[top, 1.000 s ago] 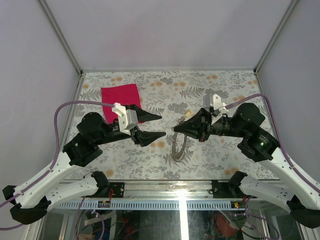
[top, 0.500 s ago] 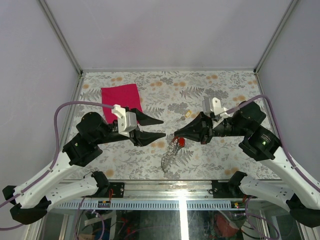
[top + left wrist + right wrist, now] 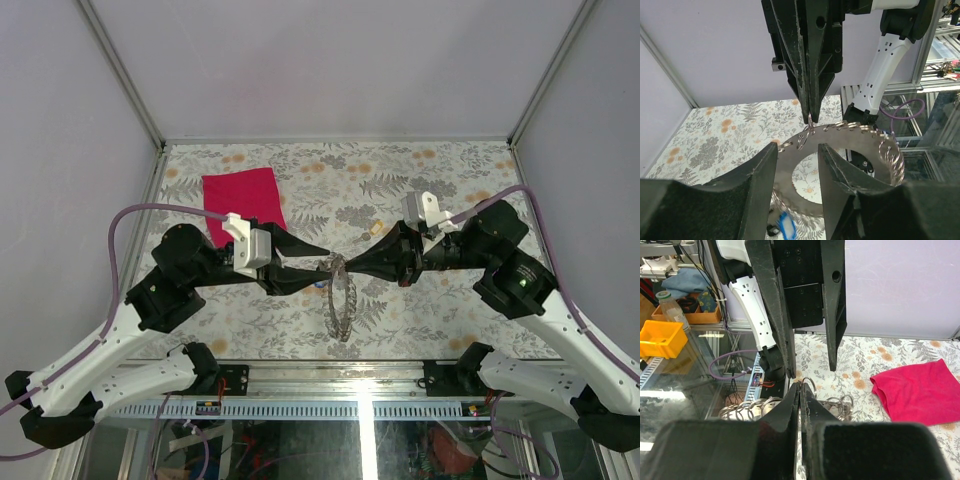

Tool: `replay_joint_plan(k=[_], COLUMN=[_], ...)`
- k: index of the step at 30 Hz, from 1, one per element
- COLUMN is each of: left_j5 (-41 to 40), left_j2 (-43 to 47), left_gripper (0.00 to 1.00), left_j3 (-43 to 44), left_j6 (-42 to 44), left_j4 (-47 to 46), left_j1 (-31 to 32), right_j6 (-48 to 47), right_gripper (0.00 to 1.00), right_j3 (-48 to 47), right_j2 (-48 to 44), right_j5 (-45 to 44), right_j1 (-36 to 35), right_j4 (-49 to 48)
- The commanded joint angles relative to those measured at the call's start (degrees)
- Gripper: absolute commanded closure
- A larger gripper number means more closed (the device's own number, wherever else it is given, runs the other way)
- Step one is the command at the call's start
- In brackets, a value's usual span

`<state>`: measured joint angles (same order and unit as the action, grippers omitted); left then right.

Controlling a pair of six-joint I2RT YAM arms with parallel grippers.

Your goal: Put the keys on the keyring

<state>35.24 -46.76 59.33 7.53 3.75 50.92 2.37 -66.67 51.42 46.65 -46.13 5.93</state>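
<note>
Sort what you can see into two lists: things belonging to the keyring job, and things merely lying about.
Job: keyring, pinched by the shut right gripper; left gripper, fingers either side of it; tiny yellowish key, lying loose.
Lying about: pink-red cloth; yellow bin in the background.

The table (image 3: 330,165) is being covered by a fern-and-flower printed sheet and is being enclosed by pale lilac walls (image 3: 340,60) joined with aluminium posts (image 3: 121,70); beyond, a yellow bin (image 3: 659,338) is being kept on shelving.

Floral-print table (image 3: 455,172); red cloth (image 3: 243,200) far left; small yellow-headed key (image 3: 376,228) mid-far.
</note>
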Motion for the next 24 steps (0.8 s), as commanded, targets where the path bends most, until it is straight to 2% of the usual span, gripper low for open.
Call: replay_joint_plan(k=[1, 7, 11, 22, 24], left_j5=[1.4, 3.0, 4.0, 2.6, 2.2], left_j2=[-0.2, -1.6, -2.7, -3.0, -2.8], left_gripper=[0.61, 0.62, 0.66, 0.99, 1.0], left_j3=[1.2, 2.0, 2.0, 2.2, 2.0], left_j6=[-0.7, -0.6, -1.2, -1.1, -1.1], left_j4=[-3.9, -4.3, -4.8, -5.3, -5.1], left_j1=[0.1, 0.1, 0.1, 0.1, 0.1], right_j6=[1.2, 2.3, 2.7, 2.5, 2.1], right_gripper=[1.0, 1.0, 1.0, 1.0, 1.0], right_j3=[-3.8, -3.9, -3.9, -3.3, -3.4], right_j2=[0.3, 0.8, 1.1, 0.9, 0.7], right_j5=[1.7, 2.3, 2.6, 2.3, 2.1], right_j1=[-0.3, -0.3, -0.4, -0.3, -0.4], right_j4=[-6.0, -7.2, -7.9, -7.6, -7.2])
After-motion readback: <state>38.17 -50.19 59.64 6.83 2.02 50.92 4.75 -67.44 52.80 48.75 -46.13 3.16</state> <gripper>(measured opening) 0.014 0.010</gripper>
